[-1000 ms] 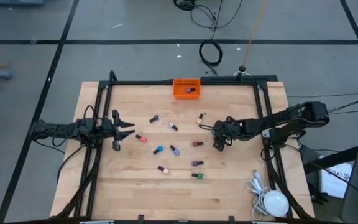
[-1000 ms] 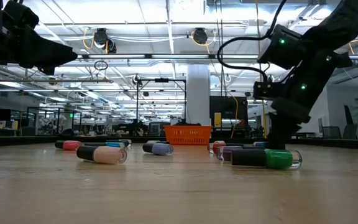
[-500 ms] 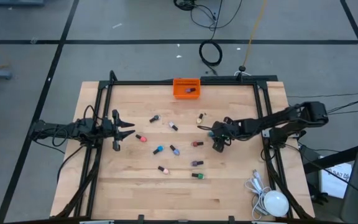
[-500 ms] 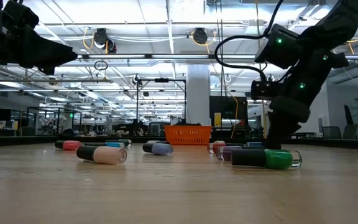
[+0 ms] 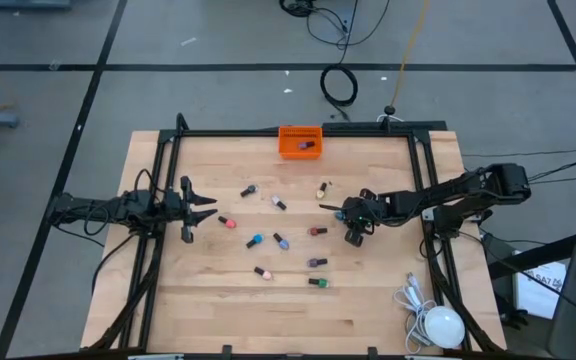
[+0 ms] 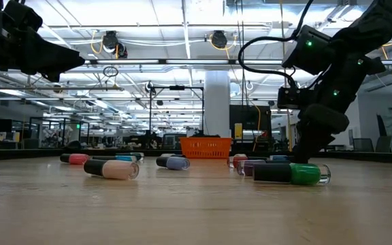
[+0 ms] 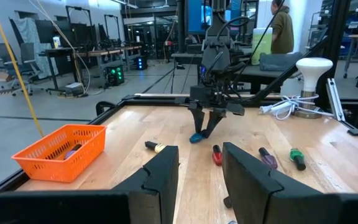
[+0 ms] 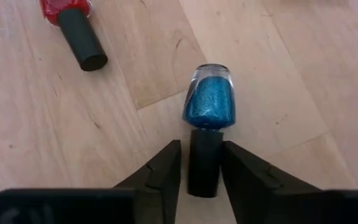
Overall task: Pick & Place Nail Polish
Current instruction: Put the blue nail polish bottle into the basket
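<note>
Several small nail polish bottles lie on their sides across the wooden table [image 5: 218,310]. One of them, a blue glitter bottle [image 8: 209,99] with a black cap, lies right of the middle. My right gripper [image 5: 351,238] slants down over it and is shut on its cap. A red bottle [image 8: 67,15] lies close by. My left gripper [image 5: 208,207] hangs level above the table's left side, open, with nothing between its fingers [image 7: 166,174]. My right gripper pinches the blue bottle's black cap [image 8: 204,163] between its two fingers, one on each side. The fingers come slanting down from the table's right side and lie along the bottle. The bottle lies on its side on the table, glass end pointing away from the gripper.
An orange bin [image 5: 300,141] with one bottle in it stands at the far edge's middle. A white lamp with its cable [image 5: 438,322] lies at the near right corner. Black frame rails [image 5: 423,190] run along the table's left, far and right sides.
My right gripper has stayed over the blue bottle, rolled its wrist a little, and brought its fingers together onto the cap. The bottle has kept its place on the table.
</note>
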`<state>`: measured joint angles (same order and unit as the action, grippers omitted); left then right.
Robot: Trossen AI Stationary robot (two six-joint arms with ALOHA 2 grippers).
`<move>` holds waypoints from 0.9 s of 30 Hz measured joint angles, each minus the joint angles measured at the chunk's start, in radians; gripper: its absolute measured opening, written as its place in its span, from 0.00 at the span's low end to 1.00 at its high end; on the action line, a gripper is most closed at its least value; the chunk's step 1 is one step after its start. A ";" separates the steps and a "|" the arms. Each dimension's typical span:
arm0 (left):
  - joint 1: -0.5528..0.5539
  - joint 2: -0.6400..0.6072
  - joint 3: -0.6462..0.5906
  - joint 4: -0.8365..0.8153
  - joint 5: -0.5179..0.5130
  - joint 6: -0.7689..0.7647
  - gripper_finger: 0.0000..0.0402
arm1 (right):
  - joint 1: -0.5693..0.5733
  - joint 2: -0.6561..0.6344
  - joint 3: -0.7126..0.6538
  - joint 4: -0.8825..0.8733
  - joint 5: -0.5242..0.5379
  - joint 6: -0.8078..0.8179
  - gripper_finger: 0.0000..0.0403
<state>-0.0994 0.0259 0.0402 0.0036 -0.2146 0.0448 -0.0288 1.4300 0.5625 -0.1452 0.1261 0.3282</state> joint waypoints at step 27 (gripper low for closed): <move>0.000 0.000 0.000 0.000 -0.001 0.000 0.31 | 0.000 -0.119 -0.005 0.094 -0.007 0.000 0.13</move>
<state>-0.0996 0.0259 0.0404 0.0035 -0.2158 0.0448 -0.0288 1.3108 0.5579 -0.0510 0.1189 0.3283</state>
